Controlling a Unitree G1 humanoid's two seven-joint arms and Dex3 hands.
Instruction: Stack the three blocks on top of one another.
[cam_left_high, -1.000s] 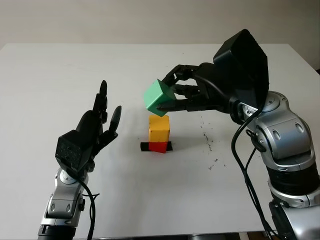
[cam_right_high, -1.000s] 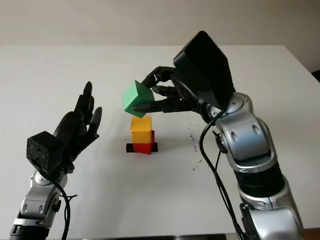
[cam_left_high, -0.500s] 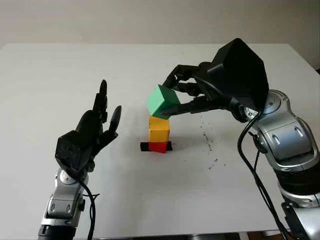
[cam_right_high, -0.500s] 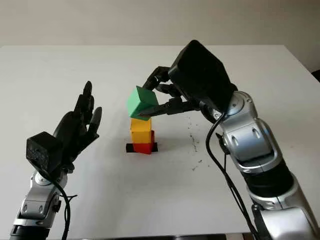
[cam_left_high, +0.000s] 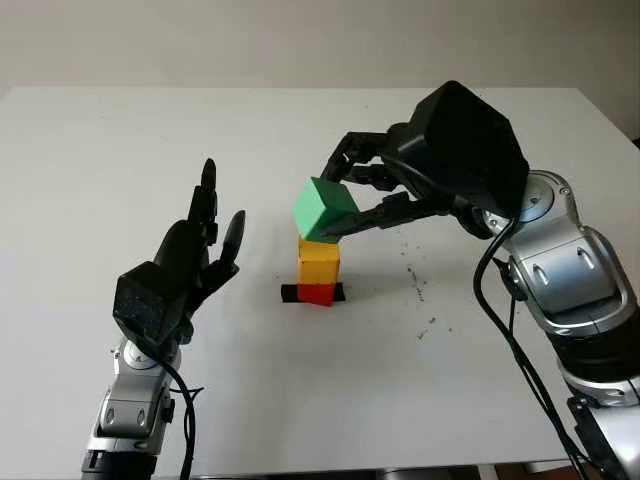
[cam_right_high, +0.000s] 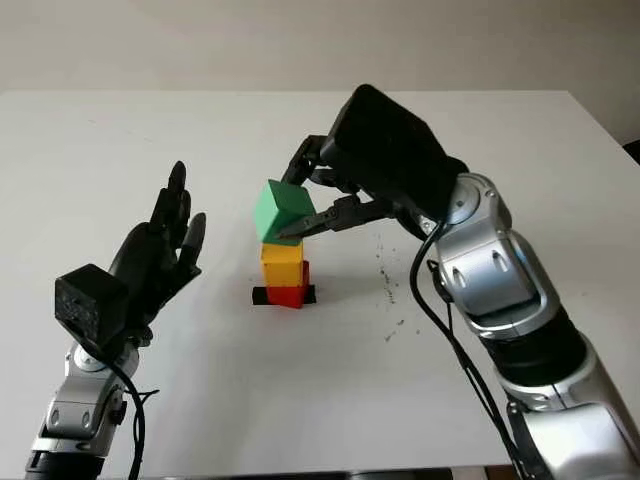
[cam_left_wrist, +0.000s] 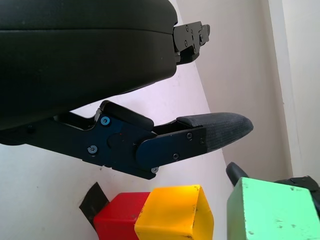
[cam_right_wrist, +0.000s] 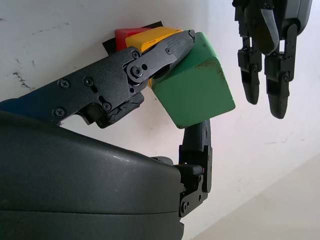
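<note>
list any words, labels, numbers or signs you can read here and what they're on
None can be read: no text, number or logo appears on the green block, yellow block, red block, black tape strip or white table.
The right hand holding the green block and the open left hand raised beside the stack are plain black, unmarked.

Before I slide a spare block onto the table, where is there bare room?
Bare: the table left of the open left hand and behind the right hand. Crowded: the middle, where that hand holds the green block over the yellow block.
</note>
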